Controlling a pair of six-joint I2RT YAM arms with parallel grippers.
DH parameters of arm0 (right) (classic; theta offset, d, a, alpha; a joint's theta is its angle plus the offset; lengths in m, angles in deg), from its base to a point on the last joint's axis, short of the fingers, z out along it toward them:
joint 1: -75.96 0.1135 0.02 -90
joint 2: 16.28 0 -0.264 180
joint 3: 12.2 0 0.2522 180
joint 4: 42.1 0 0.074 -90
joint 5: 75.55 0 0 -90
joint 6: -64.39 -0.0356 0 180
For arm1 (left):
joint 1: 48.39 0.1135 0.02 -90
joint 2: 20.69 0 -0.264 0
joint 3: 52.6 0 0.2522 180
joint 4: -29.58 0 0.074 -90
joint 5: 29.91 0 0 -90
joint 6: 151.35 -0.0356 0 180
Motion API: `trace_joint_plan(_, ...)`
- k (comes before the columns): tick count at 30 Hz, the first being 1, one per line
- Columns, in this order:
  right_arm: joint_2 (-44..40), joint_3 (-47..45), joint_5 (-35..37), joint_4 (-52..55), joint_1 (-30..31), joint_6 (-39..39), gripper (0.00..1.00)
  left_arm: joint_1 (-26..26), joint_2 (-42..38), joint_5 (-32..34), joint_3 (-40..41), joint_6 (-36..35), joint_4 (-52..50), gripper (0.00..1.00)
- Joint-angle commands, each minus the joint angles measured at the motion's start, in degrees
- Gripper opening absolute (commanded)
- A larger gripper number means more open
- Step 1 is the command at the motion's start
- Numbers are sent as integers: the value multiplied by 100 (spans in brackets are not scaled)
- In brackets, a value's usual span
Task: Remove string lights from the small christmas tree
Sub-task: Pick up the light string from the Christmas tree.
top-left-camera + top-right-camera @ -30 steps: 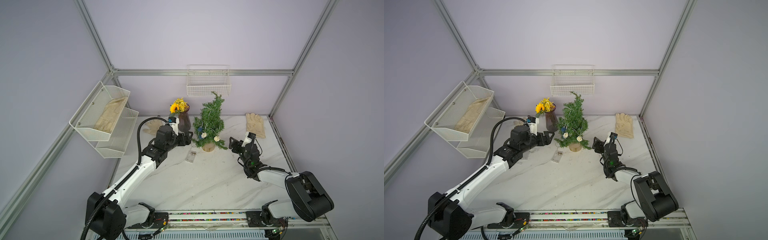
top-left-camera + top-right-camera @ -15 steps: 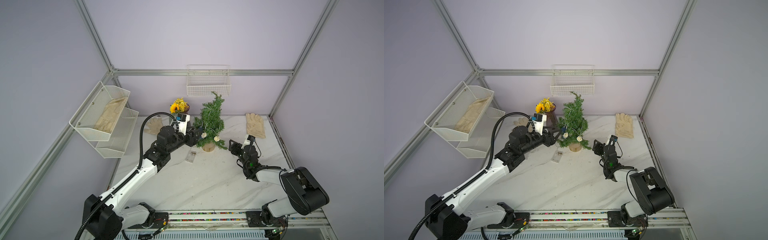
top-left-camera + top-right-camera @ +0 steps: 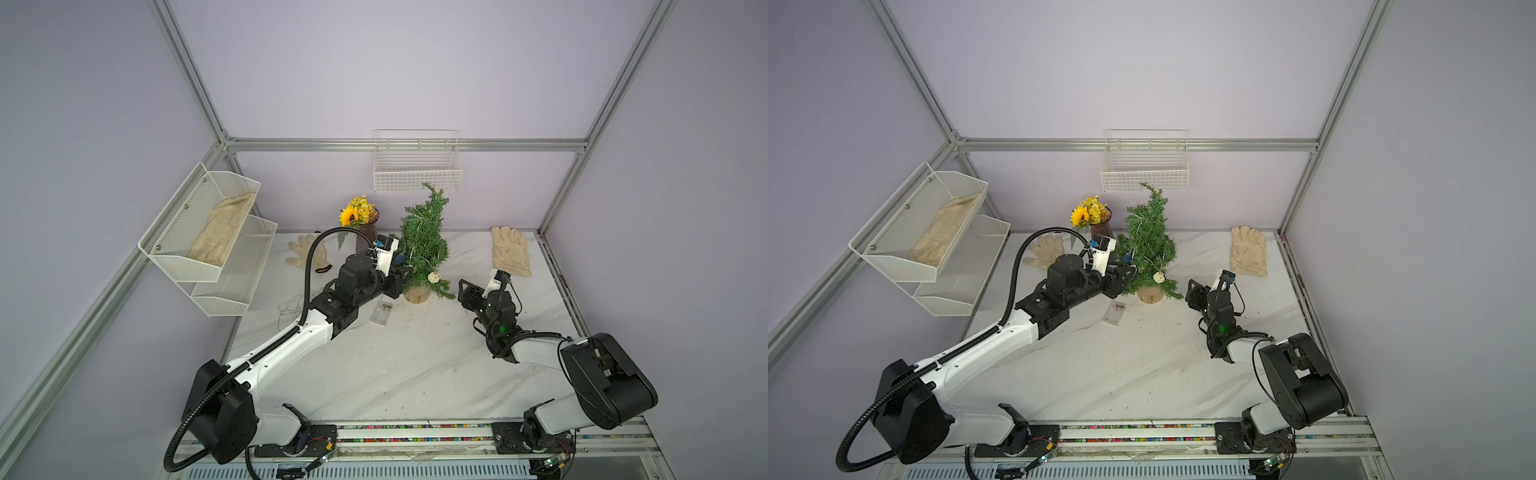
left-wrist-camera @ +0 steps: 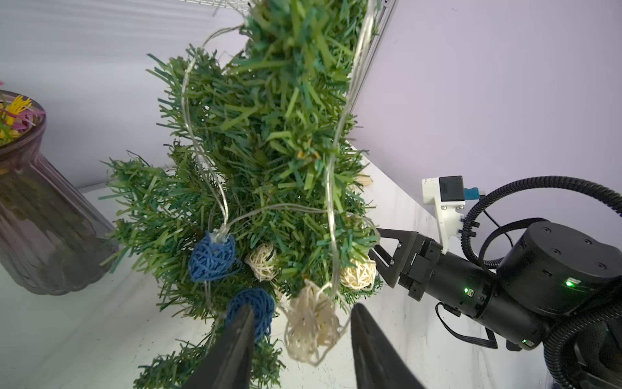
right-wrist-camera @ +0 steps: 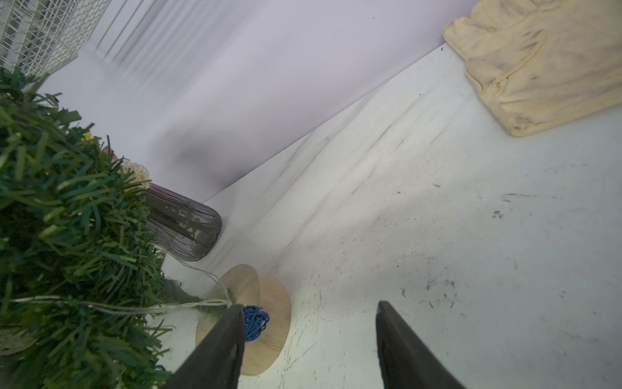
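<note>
Toward the back of the marble table [image 3: 415, 365], the small christmas tree [image 3: 424, 243] stood upright on its tan base [image 3: 417, 295], just beside a dark vase [image 3: 367, 236] of yellow flowers. The string lights [image 4: 212, 257] were on the tree: pale wire looped through the branches, with cream and blue woven balls hanging among the lower ones. Their clear battery box [image 3: 382, 311] lay flat on the table in front of the tree, near the base. The left gripper [image 4: 303, 308] was pushed in among the lower branches with its jaws apart; a loose cream ball [image 4: 311, 328] sat between the fingers with a gap on either side, and a low blue ball [image 4: 264, 304] was partly hidden behind one finger. The right gripper [image 5: 308, 305] sat low on the tree's other side, jaws apart over bare table. One of its fingers was close to another blue ball [image 5: 255, 321] in front of the base; whether they touched could not be told. A pale glove [image 3: 511, 251] lay well apart at the back right.
</note>
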Motion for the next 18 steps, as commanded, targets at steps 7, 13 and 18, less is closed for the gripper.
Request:
trace_joint_plan(7,-43,75,-38,-103,7,-50,62,-48,40,58,-794,-100,426,46)
trace_joint_plan(13,-55,72,-47,-105,8,-38,57,-51,95,107,-831,-160,438,44)
trace_joint_plan(18,-55,77,-47,-92,10,-26,53,-50,105,135,-840,-204,414,42)
